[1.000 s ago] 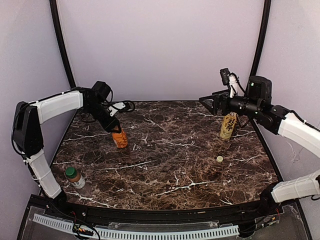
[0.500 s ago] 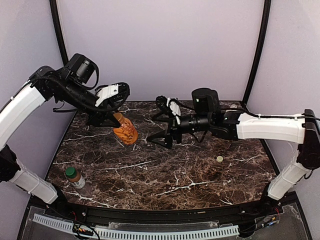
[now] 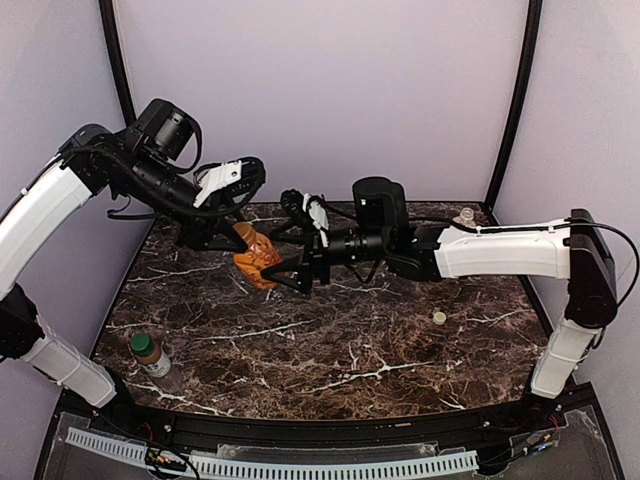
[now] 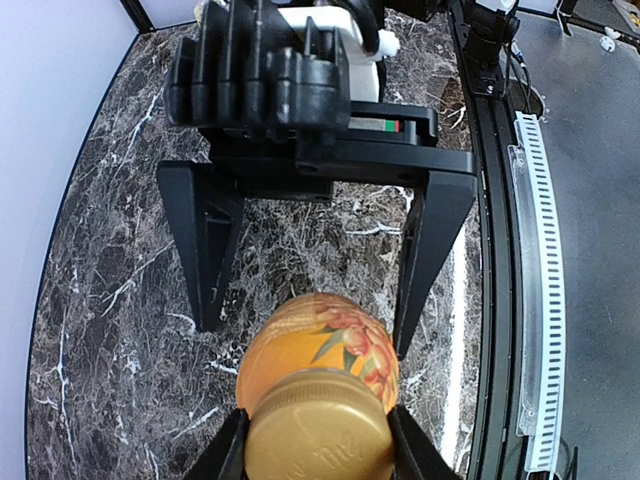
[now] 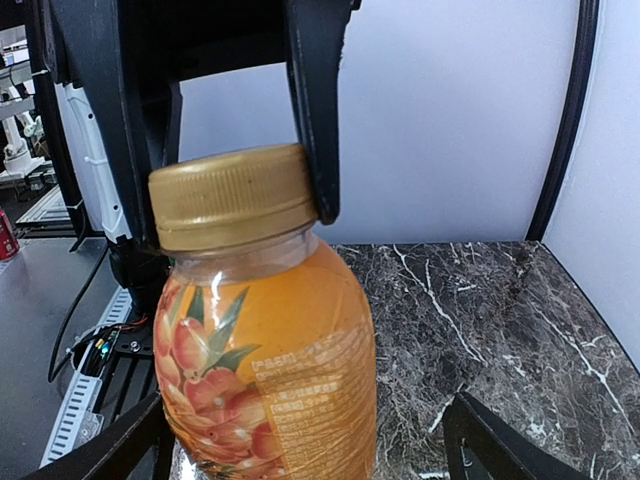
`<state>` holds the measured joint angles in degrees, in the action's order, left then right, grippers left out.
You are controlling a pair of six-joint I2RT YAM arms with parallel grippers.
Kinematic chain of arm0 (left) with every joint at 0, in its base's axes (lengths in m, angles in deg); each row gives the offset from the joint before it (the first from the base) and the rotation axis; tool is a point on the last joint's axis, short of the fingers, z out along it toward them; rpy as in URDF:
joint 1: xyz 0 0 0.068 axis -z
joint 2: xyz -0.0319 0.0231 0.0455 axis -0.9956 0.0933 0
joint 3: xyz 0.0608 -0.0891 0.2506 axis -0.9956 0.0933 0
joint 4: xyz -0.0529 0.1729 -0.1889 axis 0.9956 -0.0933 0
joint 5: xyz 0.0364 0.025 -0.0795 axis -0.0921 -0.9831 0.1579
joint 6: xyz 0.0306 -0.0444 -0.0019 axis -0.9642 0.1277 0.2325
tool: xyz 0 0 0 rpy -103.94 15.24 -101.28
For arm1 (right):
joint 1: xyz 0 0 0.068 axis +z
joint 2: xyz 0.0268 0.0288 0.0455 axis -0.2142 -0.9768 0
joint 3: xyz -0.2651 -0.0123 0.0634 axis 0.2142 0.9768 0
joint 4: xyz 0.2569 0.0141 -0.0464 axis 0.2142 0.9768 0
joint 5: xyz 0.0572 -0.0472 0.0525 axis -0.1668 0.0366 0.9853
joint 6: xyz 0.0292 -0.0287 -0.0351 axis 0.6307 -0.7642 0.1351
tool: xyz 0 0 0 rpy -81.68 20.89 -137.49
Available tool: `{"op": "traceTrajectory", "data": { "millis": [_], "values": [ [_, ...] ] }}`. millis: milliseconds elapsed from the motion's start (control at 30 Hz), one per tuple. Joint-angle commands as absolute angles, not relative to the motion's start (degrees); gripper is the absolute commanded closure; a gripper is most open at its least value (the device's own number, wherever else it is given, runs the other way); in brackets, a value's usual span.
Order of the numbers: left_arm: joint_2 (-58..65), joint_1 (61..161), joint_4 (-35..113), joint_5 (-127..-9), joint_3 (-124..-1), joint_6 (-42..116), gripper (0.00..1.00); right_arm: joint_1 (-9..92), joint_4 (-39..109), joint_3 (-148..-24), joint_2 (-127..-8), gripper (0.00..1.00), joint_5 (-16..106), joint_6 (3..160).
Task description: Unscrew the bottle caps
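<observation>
My left gripper (image 3: 241, 231) is shut on the gold cap (image 4: 318, 430) of the short orange bottle (image 3: 257, 260) and holds it tilted above the table. My right gripper (image 3: 286, 268) is open, with its fingers on either side of the bottle's body (image 5: 265, 370) and not touching it. In the left wrist view its black fingers (image 4: 205, 250) flank the bottle's base. The small clear bottle (image 3: 150, 353) with a green cap stands at the front left. The tall yellow-labelled bottle is mostly hidden behind my right arm; only its open neck (image 3: 465, 214) shows.
A loose yellow cap (image 3: 439, 318) lies on the marble table (image 3: 350, 360) at the right. Black frame posts stand at the back corners, and cables lie at the front. A ridged white strip (image 3: 300, 466) runs along the front.
My left arm has lifted the orange bottle off the table. My right arm has swung left from the tall bottle and brought its open fingers around the orange bottle's body.
</observation>
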<state>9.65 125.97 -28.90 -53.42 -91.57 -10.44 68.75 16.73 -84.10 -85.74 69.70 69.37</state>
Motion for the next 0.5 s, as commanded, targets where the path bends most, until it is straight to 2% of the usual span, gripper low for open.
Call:
{"op": "traceTrajectory", "data": {
  "millis": [0, 100, 300, 433, 467],
  "values": [
    [9.1, 126.1, -28.7, -53.1, -92.9, -9.4, 0.99, 69.7, 14.2, -84.2, -87.3, 0.14, 71.3, 70.9],
    [9.3, 126.1, -28.1, -52.3, -92.9, -8.4, 0.99, 69.8, 15.1, -85.1, -88.2, 0.19, 71.6, 71.1],
    [9.4, 126.0, -27.7, -52.5, -93.5, -7.9, 0.99, 69.7, 15.4, -85.0, -88.2, 0.42, 71.5, 70.6],
    [9.4, 126.0, -27.5, -52.3, -93.4, -7.7, 0.99, 69.7, 13.9, -84.1, -87.2, 0.53, 71.7, 71.2],
    [9.4, 126.0, -27.4, -52.3, -93.4, -7.6, 0.96, 69.7, 13.7, -84.0, -87.0, 0.55, 71.7, 71.5]
  ]
}}
